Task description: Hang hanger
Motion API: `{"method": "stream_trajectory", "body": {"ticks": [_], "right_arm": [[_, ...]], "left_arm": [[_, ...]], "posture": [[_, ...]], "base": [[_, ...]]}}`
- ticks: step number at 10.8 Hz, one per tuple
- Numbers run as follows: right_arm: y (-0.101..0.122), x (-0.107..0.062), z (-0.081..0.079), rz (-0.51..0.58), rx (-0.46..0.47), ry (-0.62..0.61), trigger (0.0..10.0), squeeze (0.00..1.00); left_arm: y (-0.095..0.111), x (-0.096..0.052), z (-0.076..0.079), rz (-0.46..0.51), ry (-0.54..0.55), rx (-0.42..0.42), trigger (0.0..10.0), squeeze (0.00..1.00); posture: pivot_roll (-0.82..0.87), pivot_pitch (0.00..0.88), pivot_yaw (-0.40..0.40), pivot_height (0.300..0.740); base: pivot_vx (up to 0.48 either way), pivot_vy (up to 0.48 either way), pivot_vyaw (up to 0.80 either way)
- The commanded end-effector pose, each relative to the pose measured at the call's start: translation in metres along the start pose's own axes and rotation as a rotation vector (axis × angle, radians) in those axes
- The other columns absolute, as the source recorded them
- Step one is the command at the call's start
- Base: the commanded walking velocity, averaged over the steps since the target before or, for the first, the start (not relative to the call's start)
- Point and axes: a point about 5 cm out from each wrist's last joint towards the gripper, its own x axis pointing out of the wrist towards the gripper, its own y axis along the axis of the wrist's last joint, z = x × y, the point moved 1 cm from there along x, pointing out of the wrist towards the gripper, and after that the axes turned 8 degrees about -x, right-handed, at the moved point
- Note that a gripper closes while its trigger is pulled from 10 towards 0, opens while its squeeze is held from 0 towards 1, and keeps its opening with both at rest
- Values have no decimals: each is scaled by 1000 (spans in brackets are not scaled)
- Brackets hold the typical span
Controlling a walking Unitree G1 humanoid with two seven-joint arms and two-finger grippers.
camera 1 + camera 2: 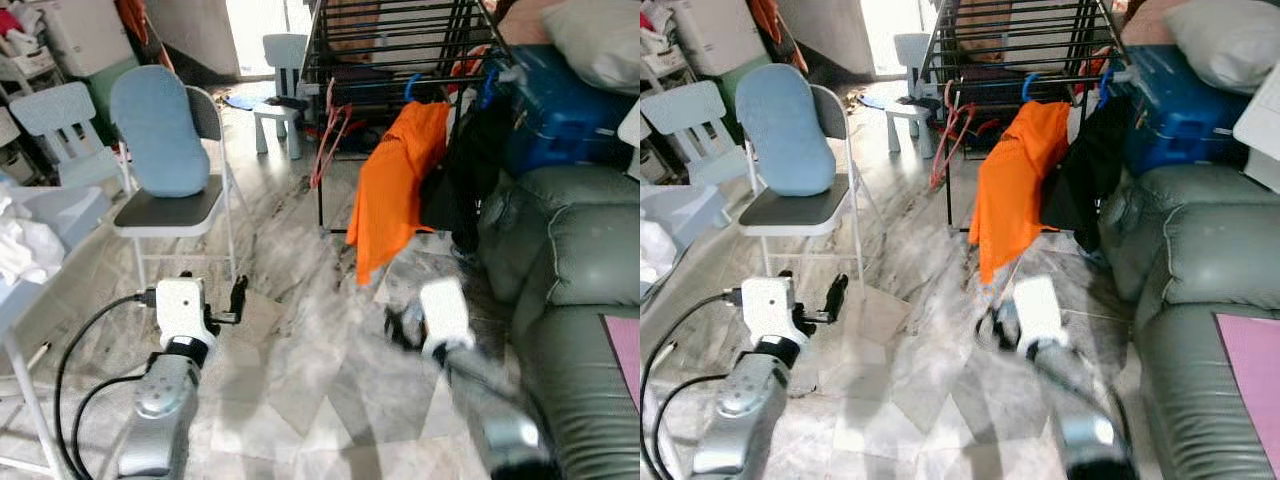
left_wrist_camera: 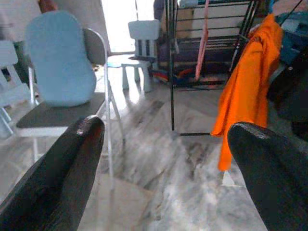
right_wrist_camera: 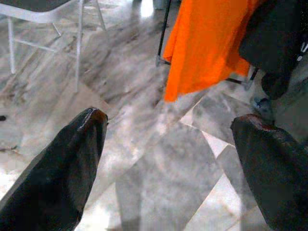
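Observation:
A black drying rack stands across the marble floor ahead. An orange shirt hangs from its rail on a blue hanger, with a black garment beside it on another blue hanger. Pink hangers dangle at the rack's left corner. My left gripper is open and holds nothing, low over the floor near a folding chair. The right gripper is also open and holds nothing, below the orange shirt's hem; it looks blurred in the eye views.
A folding chair with a blue cushion stands to the left. Small white chairs sit further back. A green sofa and a blue box close off the right. White cloth lies at the far left.

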Motion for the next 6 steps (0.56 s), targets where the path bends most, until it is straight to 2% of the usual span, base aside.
{"method": "stream_trajectory", "body": {"ticks": [1, 3, 4, 6], "right_arm": [[14, -1, -4, 61, -26, 11, 10000, 0], [16, -2, -3, 80, 0, 32, 10000, 0], [24, -1, -1, 110, 15, 38, 10000, 0], [32, 1, 1, 142, 15, 38, 10000, 0]], "left_arm": [[-3, -1, 3, -12, 6, 9, 10000, 0], [-6, -2, 9, -20, -4, 4, 10000, 0], [-9, -3, 11, -30, -5, -22, 10000, 0], [-7, -3, 8, -3, 2, 12, 10000, 0]], "posture": [[-160, 0, 94, 740], [-167, 0, 83, 740], [-169, 0, 79, 740], [-172, 0, 78, 740]], "base": [[0, 0, 800], [0, 0, 800], [0, 0, 800], [0, 0, 800]]}}
